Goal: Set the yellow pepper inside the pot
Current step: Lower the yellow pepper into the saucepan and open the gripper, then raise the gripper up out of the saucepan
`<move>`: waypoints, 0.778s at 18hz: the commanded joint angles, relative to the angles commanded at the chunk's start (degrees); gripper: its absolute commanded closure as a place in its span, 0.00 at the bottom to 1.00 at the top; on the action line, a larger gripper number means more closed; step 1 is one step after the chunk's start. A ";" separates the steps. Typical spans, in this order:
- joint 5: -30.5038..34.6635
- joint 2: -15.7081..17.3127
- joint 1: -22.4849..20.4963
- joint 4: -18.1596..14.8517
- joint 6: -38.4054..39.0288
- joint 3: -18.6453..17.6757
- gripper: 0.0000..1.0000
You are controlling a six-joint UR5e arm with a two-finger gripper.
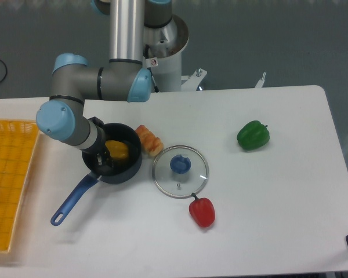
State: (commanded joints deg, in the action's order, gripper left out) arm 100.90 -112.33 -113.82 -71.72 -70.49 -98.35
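The yellow pepper [118, 150] lies inside the pot [130, 168], a small dark navy saucepan with a long blue handle [72, 201] pointing to the lower left. My gripper [103, 160] reaches down into the left side of the pot, right beside the pepper. Its dark fingers blend into the dark pot. I cannot tell whether they are open or still hold the pepper.
An orange-striped bread-like piece [149, 139] lies against the pot's right side. A glass lid with a blue knob [180, 171] lies to the right, with a red pepper [202, 211] below it. A green pepper [253, 135] sits further right. A yellow basket [8, 174] stands at the left edge.
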 joint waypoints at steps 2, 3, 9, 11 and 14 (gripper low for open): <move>-0.09 1.14 -0.35 -0.26 0.18 1.41 0.00; -0.26 2.02 -0.61 -0.35 0.26 2.02 0.00; -7.02 5.54 -7.37 0.70 -0.35 6.15 0.00; -7.47 5.63 -8.35 0.79 -0.44 7.12 0.00; -8.17 5.72 -10.02 0.97 -0.79 8.09 0.00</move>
State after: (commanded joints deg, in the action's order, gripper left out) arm 92.73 -106.61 -123.84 -70.75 -71.28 -90.26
